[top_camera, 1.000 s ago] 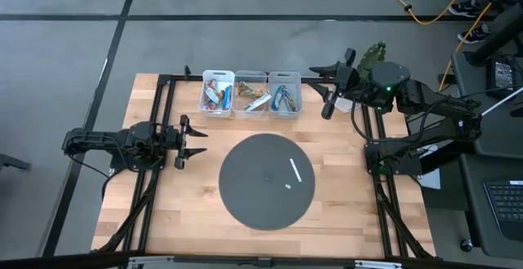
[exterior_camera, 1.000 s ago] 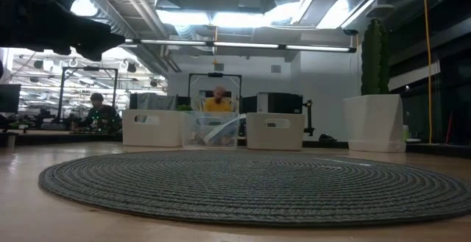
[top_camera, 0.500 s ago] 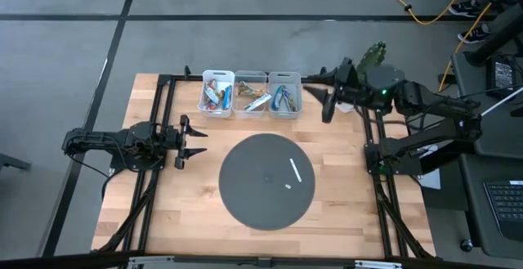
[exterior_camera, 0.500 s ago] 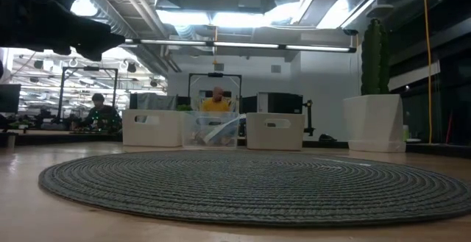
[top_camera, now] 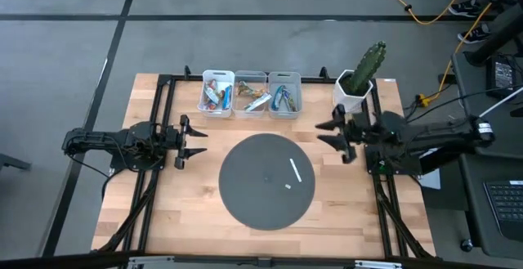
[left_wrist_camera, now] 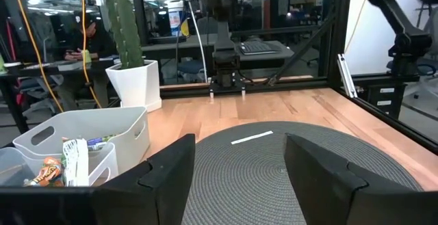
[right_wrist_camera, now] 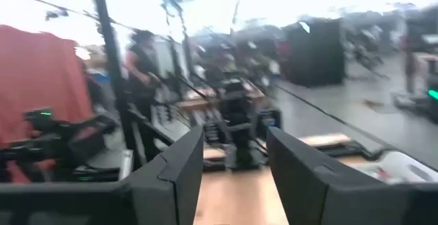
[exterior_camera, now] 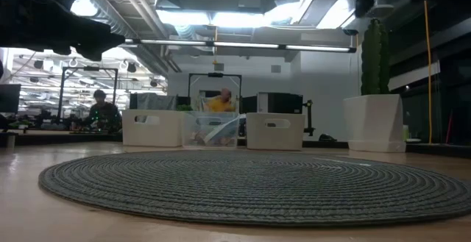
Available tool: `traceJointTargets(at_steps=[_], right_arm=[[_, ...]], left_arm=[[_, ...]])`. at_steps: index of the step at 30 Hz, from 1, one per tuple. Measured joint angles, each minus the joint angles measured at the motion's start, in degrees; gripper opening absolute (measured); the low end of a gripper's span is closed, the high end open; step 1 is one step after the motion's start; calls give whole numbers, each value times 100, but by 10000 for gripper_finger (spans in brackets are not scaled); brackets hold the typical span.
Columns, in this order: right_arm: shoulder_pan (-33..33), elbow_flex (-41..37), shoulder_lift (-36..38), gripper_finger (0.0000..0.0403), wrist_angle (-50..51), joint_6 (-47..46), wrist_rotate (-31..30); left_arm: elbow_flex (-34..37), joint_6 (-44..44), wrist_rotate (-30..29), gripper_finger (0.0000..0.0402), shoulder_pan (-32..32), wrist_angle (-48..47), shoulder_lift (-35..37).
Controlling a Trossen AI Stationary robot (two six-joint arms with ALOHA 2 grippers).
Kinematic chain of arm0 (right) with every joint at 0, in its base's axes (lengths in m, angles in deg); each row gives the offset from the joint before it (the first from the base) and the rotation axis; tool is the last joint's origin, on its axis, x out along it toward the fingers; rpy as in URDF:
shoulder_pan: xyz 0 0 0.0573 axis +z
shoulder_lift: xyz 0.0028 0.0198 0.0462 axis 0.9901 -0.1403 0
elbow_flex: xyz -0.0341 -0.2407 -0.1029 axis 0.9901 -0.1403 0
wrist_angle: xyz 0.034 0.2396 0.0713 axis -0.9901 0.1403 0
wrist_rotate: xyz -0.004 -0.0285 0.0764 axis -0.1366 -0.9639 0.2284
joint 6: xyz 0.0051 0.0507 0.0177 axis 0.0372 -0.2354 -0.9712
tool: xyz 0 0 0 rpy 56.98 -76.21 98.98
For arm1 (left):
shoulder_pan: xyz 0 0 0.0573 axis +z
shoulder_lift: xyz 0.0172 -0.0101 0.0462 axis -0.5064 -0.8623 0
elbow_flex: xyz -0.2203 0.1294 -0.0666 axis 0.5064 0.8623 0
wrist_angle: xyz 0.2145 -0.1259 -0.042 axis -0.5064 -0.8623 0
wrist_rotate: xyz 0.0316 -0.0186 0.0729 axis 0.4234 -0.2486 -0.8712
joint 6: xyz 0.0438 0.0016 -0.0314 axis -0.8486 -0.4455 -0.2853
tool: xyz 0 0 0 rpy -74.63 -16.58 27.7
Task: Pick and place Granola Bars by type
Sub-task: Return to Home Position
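The Granola Bars lie in three small bins at the table's far edge: the left bin [top_camera: 217, 94], the middle bin [top_camera: 251, 94] and the right bin [top_camera: 284, 94]. Their shiny wrappers [left_wrist_camera: 68, 162] also show in the left wrist view. My left gripper [top_camera: 196, 141] waits open and level at the table's left, pointing at the round mat [top_camera: 267, 179]. My right gripper [top_camera: 327, 133] is open with nothing between its fingers. It hangs to the right of the mat, near the table's right side, and points left.
A thin white stick [top_camera: 296, 169] and a small white scrap [top_camera: 288, 187] lie on the dark woven mat. A cactus in a white pot [top_camera: 358, 79] stands at the far right corner, just behind my right gripper. Bare wood lies left and right of the mat.
My right gripper has come down from beside the bins at the far right and moved toward the table's near edge. It has rolled and tipped to point level to the left. The cactus behind it is now uncovered. Its fingers stay apart.
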State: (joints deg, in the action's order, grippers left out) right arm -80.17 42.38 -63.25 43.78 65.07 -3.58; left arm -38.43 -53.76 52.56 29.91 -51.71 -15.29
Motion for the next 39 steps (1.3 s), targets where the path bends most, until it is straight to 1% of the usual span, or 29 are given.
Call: traceJointTargets(at_steps=[2,6,13,19,22,26,28,31,33,37,39], right_arm=[[-21,-550,309,164,-448,-5,191],[-89,-1346,1168,164,-772,-193,225],[-203,-2141,2871,164,-719,-137,425],[-238,-2170,4036,164,745,-130,425],[-197,-2170,4020,164,1048,-78,413],[127,-2170,4020,164,1421,-7,374],[283,-2170,4024,164,1461,196,348],[382,-2170,4022,164,1613,243,334],[397,-2170,4022,164,1801,17,335],[400,-2170,4022,164,2649,-682,365],[400,-2170,4020,164,2865,-1043,363]], left_arm=[[0,0,0,217,0,1,0],[-1,0,0,219,0,2,0],[0,0,0,215,0,2,0],[-2,0,0,219,0,0,0],[-2,0,1,218,2,4,0],[-1,0,1,215,0,4,0],[-2,0,2,215,2,2,0],[-1,-1,2,218,1,2,0],[-1,0,2,219,0,2,0],[-2,0,2,217,0,2,0],[-1,0,2,215,1,2,0]])
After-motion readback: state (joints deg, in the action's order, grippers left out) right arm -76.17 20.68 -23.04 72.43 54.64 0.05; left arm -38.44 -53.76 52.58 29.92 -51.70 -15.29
